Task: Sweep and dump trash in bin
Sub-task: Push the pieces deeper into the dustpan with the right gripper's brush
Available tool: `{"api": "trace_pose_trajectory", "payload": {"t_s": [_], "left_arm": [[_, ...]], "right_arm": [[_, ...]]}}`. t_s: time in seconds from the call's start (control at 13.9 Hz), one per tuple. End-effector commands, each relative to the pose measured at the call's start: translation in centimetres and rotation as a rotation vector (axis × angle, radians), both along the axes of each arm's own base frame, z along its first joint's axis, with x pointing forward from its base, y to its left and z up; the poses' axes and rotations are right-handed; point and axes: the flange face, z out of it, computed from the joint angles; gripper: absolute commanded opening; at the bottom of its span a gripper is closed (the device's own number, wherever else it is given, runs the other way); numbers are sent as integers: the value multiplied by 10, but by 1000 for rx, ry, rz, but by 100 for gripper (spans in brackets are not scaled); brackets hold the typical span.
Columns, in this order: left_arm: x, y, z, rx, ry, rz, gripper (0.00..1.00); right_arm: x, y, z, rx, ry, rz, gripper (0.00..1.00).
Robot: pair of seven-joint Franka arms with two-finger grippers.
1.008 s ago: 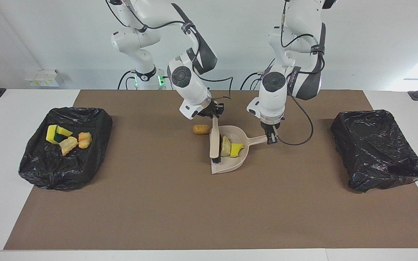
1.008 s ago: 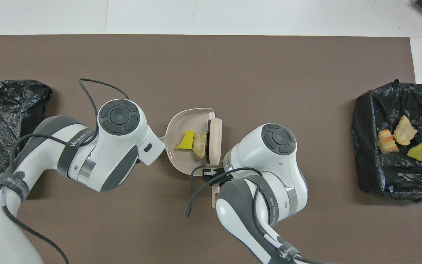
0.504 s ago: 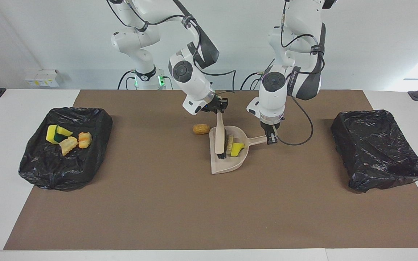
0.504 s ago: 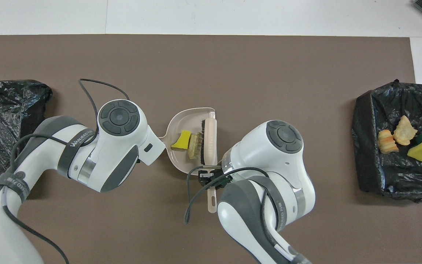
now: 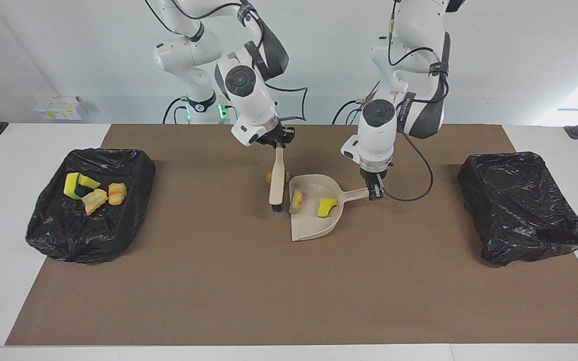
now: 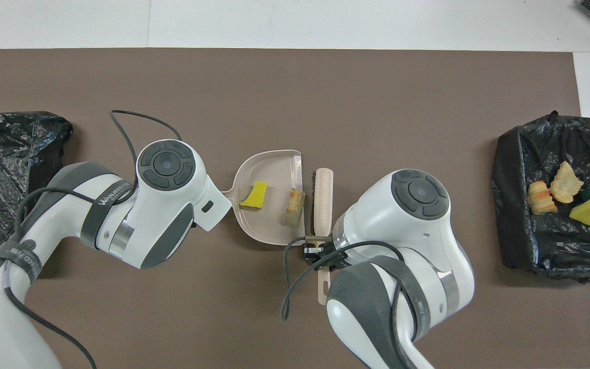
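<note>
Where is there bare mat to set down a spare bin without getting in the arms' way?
Free: the wide strip of mat farther from the robots than the dustpan, running between the two bag-lined bins. Also the gaps between dustpan and each bin. Crowded: the middle near the robots, where brush, dustpan and both arms sit.

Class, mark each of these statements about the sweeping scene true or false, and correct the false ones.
1. The right gripper holds the brush by its handle. True.
2. The dustpan holds four scraps. False: it holds two, a yellow piece and a tan chunk.
3. The left gripper grips the dustpan's handle. True.
4. The bin at the left arm's end contains the dumped scraps. False: they lie in the bin at the right arm's end.
</note>
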Motion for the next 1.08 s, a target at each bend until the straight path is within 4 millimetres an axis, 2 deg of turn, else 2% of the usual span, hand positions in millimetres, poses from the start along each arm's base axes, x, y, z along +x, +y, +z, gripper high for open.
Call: {"api": "trace_pose_trajectory", "payload": {"t_s": [0.0, 0.07, 0.22, 0.5, 0.58, 0.72, 1.01], "left_arm": [[-5, -1, -1, -1, -22, -6, 0], [-4, -1, -1, 0, -22, -18, 0], [-3, 0, 0, -3, -21, -41, 0], [-4, 1, -1, -3, -20, -39, 0], [-4, 1, -2, -3, -19, -41, 0], [-4, 1, -1, -3, -21, -41, 0], [-4, 2, -2, -3, -21, -38, 0]], "right_arm": [[-29, -16, -4, -82, 15, -134, 0], [-40, -15, -14, -97, 31, -184, 0], [-44, 5, -27, -79, 51, -368, 0], [-55, 61, -31, 28, 53, -576, 0], [-56, 71, -39, 38, 38, -585, 0], [-45, 84, -53, 49, 4, -541, 0], [-19, 88, -50, 89, -93, -270, 0]]}}
